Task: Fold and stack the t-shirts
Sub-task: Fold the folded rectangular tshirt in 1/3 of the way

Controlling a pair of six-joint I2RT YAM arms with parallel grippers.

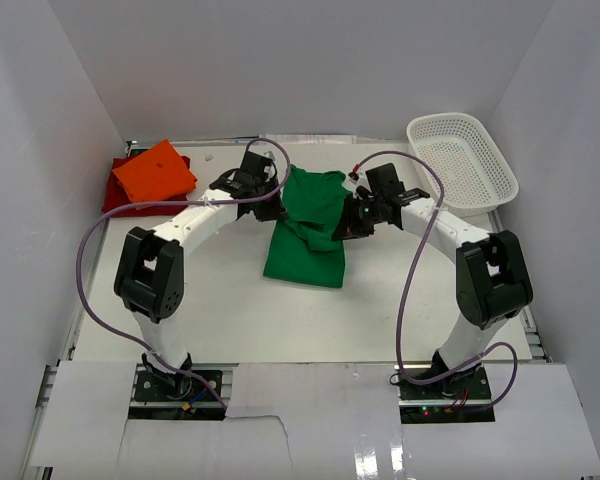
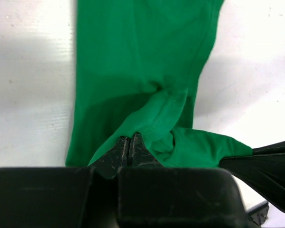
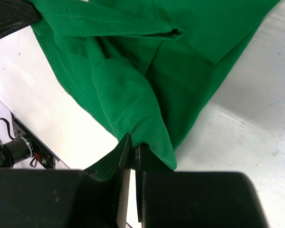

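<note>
The bright green t-shirt [image 1: 307, 228] lies half folded in the middle of the table, its far part lifted. My left gripper [image 1: 273, 208] is shut on the shirt's left edge; the left wrist view shows the cloth [image 2: 142, 61] pinched between the closed jaws [image 2: 129, 142]. My right gripper [image 1: 346, 226] is shut on the shirt's right edge; the right wrist view shows a fold of the cloth [image 3: 133, 90] caught at the fingertips [image 3: 131, 142]. The orange t-shirt [image 1: 155, 171] lies folded on the dark red t-shirt [image 1: 115, 190] at the far left.
A white plastic mesh basket [image 1: 461, 160] stands at the far right corner. White walls close in the table on the left, back and right. Purple cables loop off both arms.
</note>
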